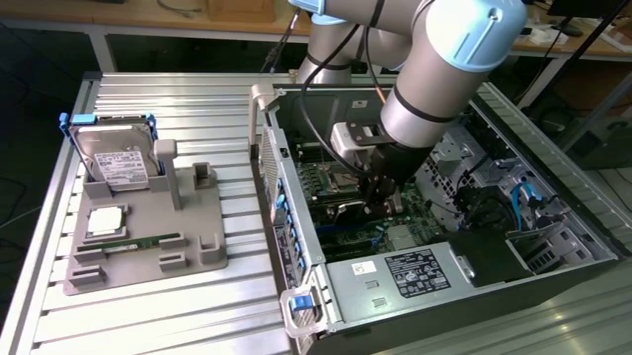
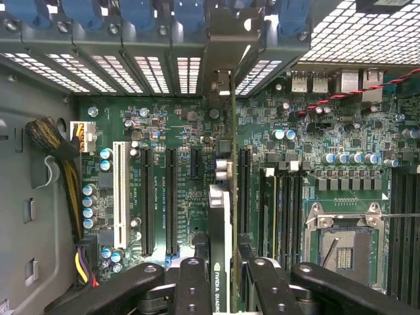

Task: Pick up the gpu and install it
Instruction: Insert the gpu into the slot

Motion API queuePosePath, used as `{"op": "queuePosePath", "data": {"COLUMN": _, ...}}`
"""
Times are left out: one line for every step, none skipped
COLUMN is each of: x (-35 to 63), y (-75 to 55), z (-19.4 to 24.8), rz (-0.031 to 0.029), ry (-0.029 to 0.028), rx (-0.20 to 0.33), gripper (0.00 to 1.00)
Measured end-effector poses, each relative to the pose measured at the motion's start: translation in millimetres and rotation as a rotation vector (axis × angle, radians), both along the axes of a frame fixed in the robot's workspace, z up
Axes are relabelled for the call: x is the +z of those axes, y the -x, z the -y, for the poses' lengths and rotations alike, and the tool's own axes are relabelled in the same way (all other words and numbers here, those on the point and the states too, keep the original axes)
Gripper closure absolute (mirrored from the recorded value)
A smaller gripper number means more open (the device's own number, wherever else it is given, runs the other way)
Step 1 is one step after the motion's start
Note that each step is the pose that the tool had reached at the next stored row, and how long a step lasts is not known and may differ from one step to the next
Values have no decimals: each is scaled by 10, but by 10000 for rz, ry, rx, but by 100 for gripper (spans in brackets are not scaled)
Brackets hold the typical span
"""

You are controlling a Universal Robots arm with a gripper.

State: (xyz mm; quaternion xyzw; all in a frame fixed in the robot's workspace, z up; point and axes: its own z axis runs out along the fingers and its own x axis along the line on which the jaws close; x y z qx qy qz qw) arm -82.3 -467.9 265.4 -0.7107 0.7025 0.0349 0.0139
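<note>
Table [image 1: 148, 310]: open PC case [image 1: 296, 185] on the exterior view's right side, parts holder [image 1: 148, 251] w/ hard drive [image 1: 118, 159] on the left. Arm [image 1: 445, 66] reaches into case. Gripper [image 2: 226, 275] closed on gpu [image 2: 220, 216]; card upright, edge-on over mobo [image 2: 164, 125] slots, one end at case's rear wall. Seated or not: can't tell.

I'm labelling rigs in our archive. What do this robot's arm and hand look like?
The arm is made of thick silver-grey tubes with light blue joint caps and a black ring. A black cable loops beside it. The hand is black, and its fingers are jointed links with round pins.
</note>
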Motion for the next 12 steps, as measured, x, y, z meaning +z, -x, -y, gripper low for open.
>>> {"op": "queuePosePath", "data": {"x": 0, "y": 0, "z": 6, "rz": 0, "ry": 1, "rx": 1, "gripper": 73}}
{"op": "queuePosePath", "data": {"x": 0, "y": 0, "z": 5, "rz": 0, "ry": 0, "rx": 0, "gripper": 73}}
{"op": "queuePosePath", "data": {"x": 0, "y": 0, "z": 5, "rz": 0, "ry": 0, "rx": -1, "gripper": 73}}
{"op": "queuePosePath", "data": {"x": 0, "y": 0, "z": 5, "rz": 0, "ry": 0, "rx": -1, "gripper": 73}}
{"op": "queuePosePath", "data": {"x": 0, "y": 0, "z": 5, "rz": 0, "ry": 1, "rx": 0, "gripper": 73}}
{"op": "queuePosePath", "data": {"x": 0, "y": 0, "z": 5, "rz": 0, "ry": 0, "rx": -1, "gripper": 73}}
{"op": "queuePosePath", "data": {"x": 0, "y": 1, "z": 5, "rz": 0, "ry": 0, "rx": -1, "gripper": 73}}
{"op": "queuePosePath", "data": {"x": 0, "y": 0, "z": 5, "rz": 0, "ry": 0, "rx": -1, "gripper": 73}}
{"op": "queuePosePath", "data": {"x": 0, "y": 0, "z": 5, "rz": -1, "ry": 2, "rx": -1, "gripper": 73}}
{"op": "queuePosePath", "data": {"x": 0, "y": 0, "z": 4, "rz": -1, "ry": 15, "rx": -1, "gripper": 73}}
{"op": "queuePosePath", "data": {"x": 1, "y": 1, "z": -2, "rz": -1, "ry": 61, "rx": -1, "gripper": 73}}
{"op": "queuePosePath", "data": {"x": 0, "y": 1, "z": -10, "rz": -2, "ry": 148, "rx": -2, "gripper": 73}}
